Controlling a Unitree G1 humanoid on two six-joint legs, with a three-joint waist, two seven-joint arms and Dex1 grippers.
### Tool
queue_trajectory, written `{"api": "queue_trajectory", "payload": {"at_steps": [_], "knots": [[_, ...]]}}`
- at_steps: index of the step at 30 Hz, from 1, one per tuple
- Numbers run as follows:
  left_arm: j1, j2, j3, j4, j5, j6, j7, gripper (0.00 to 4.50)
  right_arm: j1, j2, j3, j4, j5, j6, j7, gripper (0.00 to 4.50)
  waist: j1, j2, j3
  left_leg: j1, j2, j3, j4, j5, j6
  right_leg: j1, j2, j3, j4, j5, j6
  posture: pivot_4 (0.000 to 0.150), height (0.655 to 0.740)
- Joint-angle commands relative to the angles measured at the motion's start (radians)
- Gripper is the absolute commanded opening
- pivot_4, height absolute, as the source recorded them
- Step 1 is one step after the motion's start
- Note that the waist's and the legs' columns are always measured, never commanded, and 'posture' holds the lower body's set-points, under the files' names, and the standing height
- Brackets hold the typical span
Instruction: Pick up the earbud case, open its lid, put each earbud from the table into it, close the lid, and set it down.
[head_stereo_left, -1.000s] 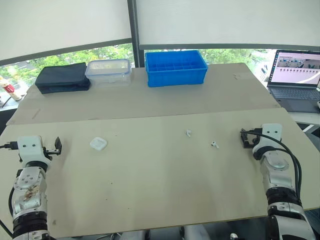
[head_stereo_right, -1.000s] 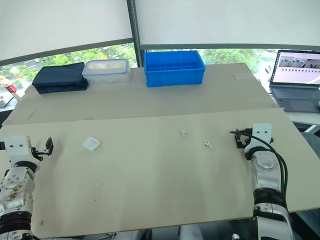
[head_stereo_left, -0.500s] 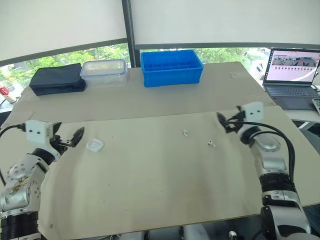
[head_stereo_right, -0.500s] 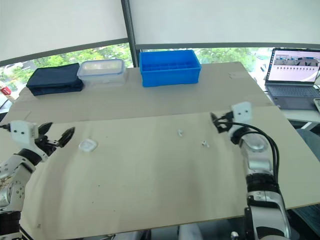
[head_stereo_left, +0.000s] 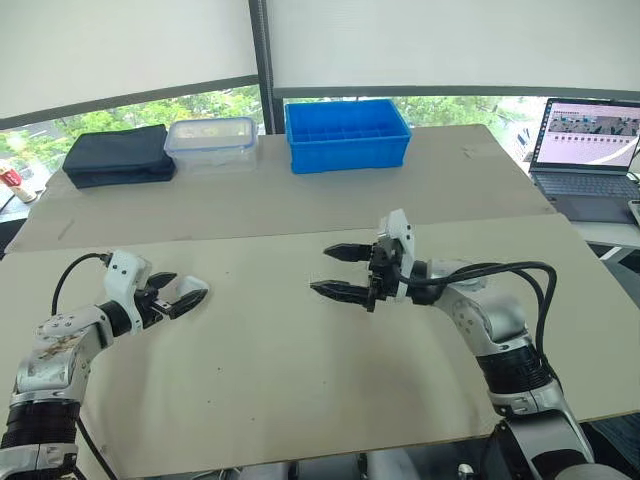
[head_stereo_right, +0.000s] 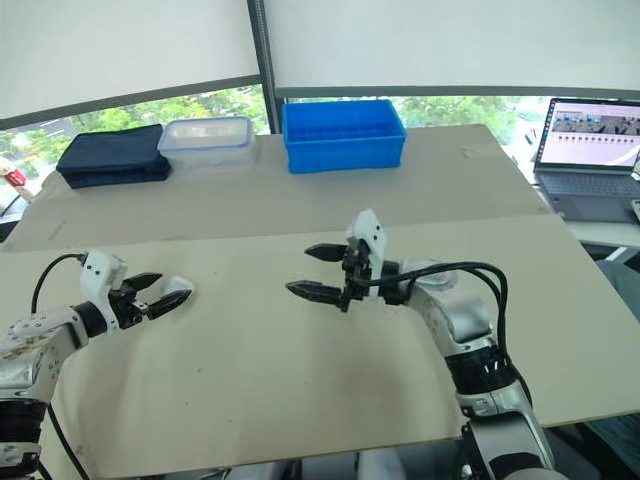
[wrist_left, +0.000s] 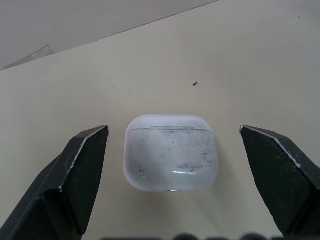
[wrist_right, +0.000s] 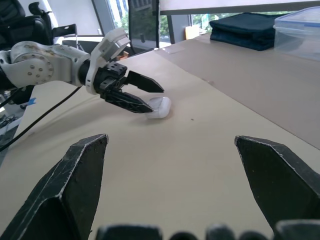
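The white earbud case (wrist_left: 170, 152) lies shut on the tan table (head_stereo_left: 250, 380) at the left. My left gripper (head_stereo_left: 188, 286) is open and low over the table, one black finger (wrist_left: 75, 175) on each side of the case and neither touching it. My right gripper (head_stereo_left: 319, 269) is open above the middle of the table with nothing between its fingers (wrist_right: 75, 190), pointing toward the left gripper (wrist_right: 150, 97) and the case (wrist_right: 159, 107). The right arm covers the spot where the two earbuds lay, so they are hidden.
Along the back of the table stand a blue compartment bin (head_stereo_left: 348, 133), a clear lidded container (head_stereo_left: 212, 138) and a dark pouch (head_stereo_left: 120, 155). An open laptop (head_stereo_left: 590, 150) sits on a side surface at the far right.
My left gripper moved right and now straddles the case. My right gripper swung left from the table's right side to the middle, covering the earbuds. The camera shifted slightly.
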Motion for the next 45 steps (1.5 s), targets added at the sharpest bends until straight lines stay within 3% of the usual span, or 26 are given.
{"api": "queue_trajectory", "payload": {"at_steps": [1, 11, 23, 30, 33, 35, 41, 45], "knots": [[-0.057, -0.001, -0.005, 0.091, 0.031, -0.075, -0.033, 4.44, -0.024, 0.003, -0.008, -0.061, 0.032, 0.031, 0.004, 4.5, 0.006, 0.0, 0.0, 0.0, 0.0, 0.0, 0.0, 0.0, 0.0, -0.001, 0.0, 0.0, 0.0, 0.0, 0.0, 0.15, 0.74], [-0.135, -0.024, -0.061, 0.242, 0.106, -0.167, -0.077, 4.44, -0.014, -0.013, -0.044, -0.099, 0.029, 0.065, -0.018, 4.5, 0.012, 0.0, 0.0, 0.0, 0.0, 0.0, 0.0, 0.001, -0.001, -0.001, 0.0, -0.001, 0.0, 0.001, -0.001, 0.15, 0.74], [0.037, -0.107, 0.011, -0.03, 0.08, 0.001, 0.136, 4.44, -0.008, -0.034, -0.068, -0.101, 0.028, 0.059, -0.028, 4.5, 0.01, 0.0, 0.0, 0.0, 0.0, 0.0, 0.0, 0.0, 0.0, -0.001, -0.001, 0.0, 0.0, 0.001, -0.001, 0.15, 0.74], [0.076, -0.131, 0.019, -0.081, 0.07, 0.043, 0.178, 4.44, -0.031, -0.03, -0.067, -0.075, 0.017, 0.05, -0.018, 4.5, 0.011, 0.0, 0.0, 0.001, 0.0, 0.0, 0.0, 0.0, -0.001, -0.001, -0.001, -0.001, 0.0, 0.001, -0.001, 0.15, 0.74], [0.055, -0.129, 0.011, -0.031, 0.089, 0.007, 0.176, 3.61, -0.04, -0.027, -0.065, -0.06, 0.013, 0.045, -0.014, 4.5, 0.011, 0.0, 0.0, 0.001, 0.0, 0.0, 0.0, 0.0, -0.001, -0.001, -0.001, -0.001, 0.0, 0.001, -0.001, 0.15, 0.74], [0.039, -0.129, 0.013, -0.014, 0.092, -0.009, 0.178, 2.68, -0.04, -0.028, -0.066, -0.056, 0.012, 0.042, -0.013, 4.5, 0.013, 0.0, 0.0, 0.001, 0.0, 0.0, 0.0, 0.0, -0.001, -0.001, -0.001, -0.001, 0.0, 0.001, -0.001, 0.15, 0.74], [0.0, -0.117, -0.007, -0.052, 0.132, -0.116, 0.175, 2.58, -0.032, -0.061, -0.05, -0.043, -0.033, 0.033, -0.019, 4.5, 0.015, 0.0, 0.0, 0.001, 0.0, 0.0, 0.0, 0.0, -0.001, -0.001, -0.002, -0.001, 0.0, 0.001, -0.001, 0.15, 0.74], [-0.11, -0.065, -0.064, -0.123, 0.324, -0.479, 0.236, 2.58, -0.091, -0.063, -0.077, 0.0, -0.023, 0.121, -0.067, 4.5, 0.022, -0.002, 0.001, 0.0, -0.001, 0.0, 0.0, 0.0, -0.001, -0.001, -0.003, -0.002, -0.001, 0.001, -0.002, 0.15, 0.74]]}}
